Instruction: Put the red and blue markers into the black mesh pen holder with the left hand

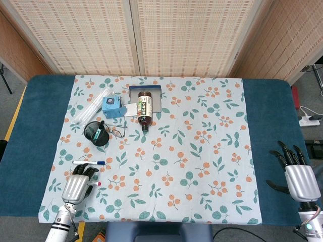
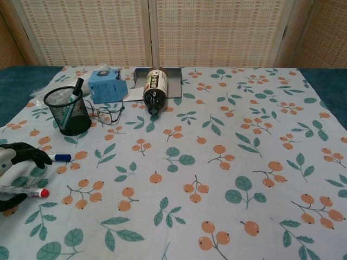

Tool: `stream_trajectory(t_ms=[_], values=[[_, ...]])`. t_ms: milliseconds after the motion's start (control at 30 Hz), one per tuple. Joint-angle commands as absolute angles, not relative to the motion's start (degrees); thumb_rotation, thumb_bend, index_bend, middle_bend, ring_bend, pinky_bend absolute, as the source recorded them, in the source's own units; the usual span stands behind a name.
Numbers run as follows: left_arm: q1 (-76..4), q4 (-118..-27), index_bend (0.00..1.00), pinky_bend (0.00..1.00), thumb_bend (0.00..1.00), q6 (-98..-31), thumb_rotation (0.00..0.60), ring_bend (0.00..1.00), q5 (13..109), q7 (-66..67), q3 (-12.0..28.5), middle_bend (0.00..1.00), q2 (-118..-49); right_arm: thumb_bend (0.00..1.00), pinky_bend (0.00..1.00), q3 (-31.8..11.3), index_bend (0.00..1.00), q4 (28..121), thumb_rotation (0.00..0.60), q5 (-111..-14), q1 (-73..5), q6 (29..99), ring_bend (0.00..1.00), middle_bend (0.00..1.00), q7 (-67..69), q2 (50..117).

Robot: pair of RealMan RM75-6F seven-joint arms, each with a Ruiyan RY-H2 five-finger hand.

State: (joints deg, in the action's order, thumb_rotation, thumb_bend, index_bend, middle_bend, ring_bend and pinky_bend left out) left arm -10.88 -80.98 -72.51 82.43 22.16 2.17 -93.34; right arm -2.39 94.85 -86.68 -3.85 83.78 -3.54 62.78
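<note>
The left hand (image 1: 76, 186) hovers over the white red-capped marker (image 2: 24, 191), fingers (image 2: 33, 153) released — the white blue-capped marker (image 1: 91, 163) lies just beyond them. Farther ahead stands the black mesh pen holder (image 1: 96, 133). The right hand (image 1: 299, 179) rests with fingers spread, grasping nothing.

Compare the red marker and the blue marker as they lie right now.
Cap colour: the red marker has a red cap, the blue marker a blue one. Position: the red marker lies nearer the table's front edge, the blue marker farther back, closer to the pen holder. Cover: the left hand hides most of the red marker in the head view, while only its fingertips overlap the blue. Both have white barrels, lie flat on the cloth, caps pointing right.
</note>
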Motion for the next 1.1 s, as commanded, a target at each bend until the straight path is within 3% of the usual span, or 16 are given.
stream_trajectory(t_ms=[33, 533, 1100], values=[[-10.52, -80.87, 0.32, 0.15, 0.31, -72.81, 0.600, 0.13, 81.74, 22.44, 1.84, 0.32, -93.45, 0.00, 0.05, -2.41, 0.23, 94.86, 0.600, -86.68, -3.87, 83.79, 0.15, 0.01, -3.53, 62.78], [-9.41, -80.00, 0.39, 0.16, 0.31, -75.37, 0.600, 0.17, 81.36, 23.24, 0.72, 0.39, -94.47, 0.00, 0.05, -2.36, 0.23, 95.18, 0.600, -86.96, -3.78, 84.15, 0.16, 0.01, -3.57, 62.66], [-8.85, -77.12, 0.56, 0.21, 0.31, -77.66, 0.600, 0.29, 81.30, 25.93, 0.42, 0.61, -97.33, 0.00, 0.05, -2.53, 0.26, 95.21, 0.600, -87.15, -3.49, 84.94, 0.17, 0.01, -2.87, 62.27]])
